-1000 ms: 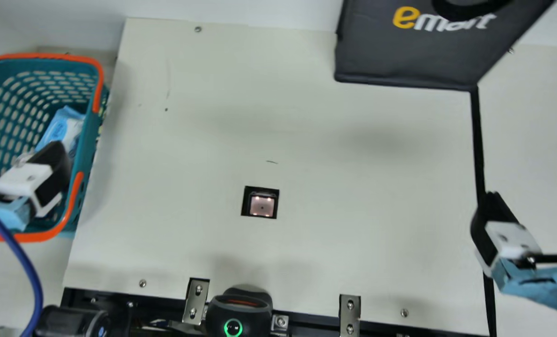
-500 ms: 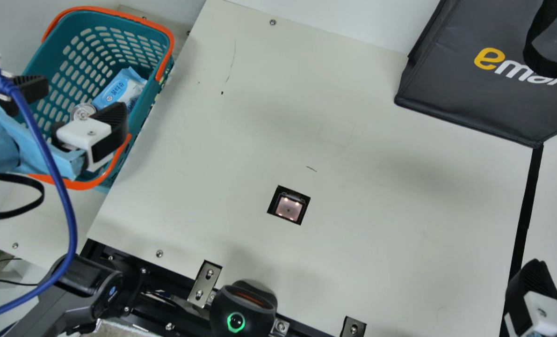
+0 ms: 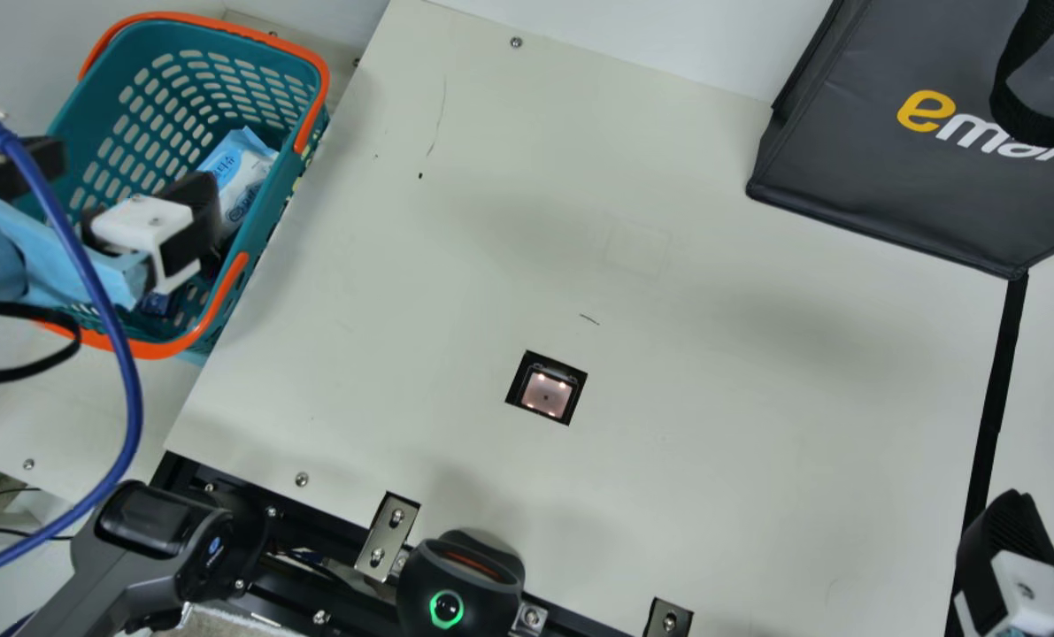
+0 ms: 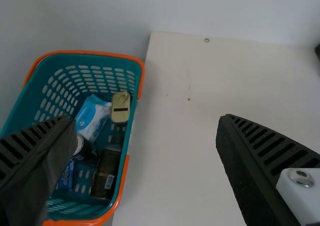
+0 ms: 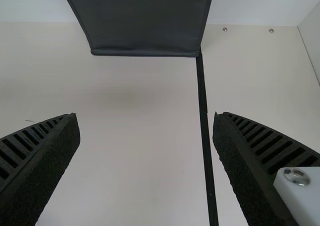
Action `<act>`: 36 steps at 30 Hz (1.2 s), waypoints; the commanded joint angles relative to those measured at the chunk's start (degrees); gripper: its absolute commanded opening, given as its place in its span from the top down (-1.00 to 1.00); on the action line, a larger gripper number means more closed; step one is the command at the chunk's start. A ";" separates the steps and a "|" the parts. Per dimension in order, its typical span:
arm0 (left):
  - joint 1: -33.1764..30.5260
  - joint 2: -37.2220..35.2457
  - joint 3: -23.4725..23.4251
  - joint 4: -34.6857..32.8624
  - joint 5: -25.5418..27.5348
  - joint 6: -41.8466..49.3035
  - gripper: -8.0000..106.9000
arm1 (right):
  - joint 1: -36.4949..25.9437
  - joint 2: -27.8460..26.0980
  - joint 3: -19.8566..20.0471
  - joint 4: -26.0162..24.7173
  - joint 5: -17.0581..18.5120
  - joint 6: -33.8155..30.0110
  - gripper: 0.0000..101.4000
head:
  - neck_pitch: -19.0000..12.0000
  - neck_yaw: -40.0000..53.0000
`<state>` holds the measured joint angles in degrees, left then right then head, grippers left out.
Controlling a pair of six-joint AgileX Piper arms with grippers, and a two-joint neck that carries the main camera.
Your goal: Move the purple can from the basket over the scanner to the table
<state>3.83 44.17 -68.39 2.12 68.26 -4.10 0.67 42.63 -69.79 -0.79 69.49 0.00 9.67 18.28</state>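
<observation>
My left gripper [image 3: 115, 190] is over the teal basket [image 3: 265, 212], its fingers wide apart and nothing between them. In the left wrist view, the left gripper [image 4: 147, 120] stands open above the basket [image 4: 131, 131]. A dark can [image 4: 87, 153] with a silvery top lies inside, partly behind one finger; its purple is hard to make out. The scanner window [image 3: 546, 392] is set into the table [image 3: 712, 425]. At the main view's lower right corner is my right gripper [image 3: 1009, 557]; in the right wrist view, the right gripper [image 5: 146, 117] is open and holds nothing.
The basket also holds a blue-white wipes pack [image 4: 92, 117], a gold-topped tin [image 4: 120, 107], a dark container [image 4: 106, 174] and a blue packet [image 4: 66, 176]. A black bag [image 3: 916, 159] stands at the back right. A black device [image 3: 460, 584] sits at the front edge.
The camera turned between the first two main pictures. Since the second, my left gripper has shifted slightly left and back over the basket, now covering the can's top. The right gripper has stayed put since then.
</observation>
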 commanded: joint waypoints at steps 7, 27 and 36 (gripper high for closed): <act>7.89 0.93 1.29 2.75 -0.95 -5.43 -0.71 | 0.00 0.00 0.00 0.00 0.00 0.00 -0.87 | -1.75 0.14; 26.66 13.45 2.18 -8.06 -6.54 10.46 -0.71 | 0.00 0.00 0.00 0.00 0.00 0.00 -0.87 | -1.75 0.14; 32.50 20.79 1.75 -13.39 -8.07 21.36 -0.71 | 0.00 0.00 0.00 0.00 0.01 0.00 -0.87 | -1.75 0.14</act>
<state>35.96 64.11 -66.72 -10.94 60.28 15.13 0.67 42.63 -69.79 -0.79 69.49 0.00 9.58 18.19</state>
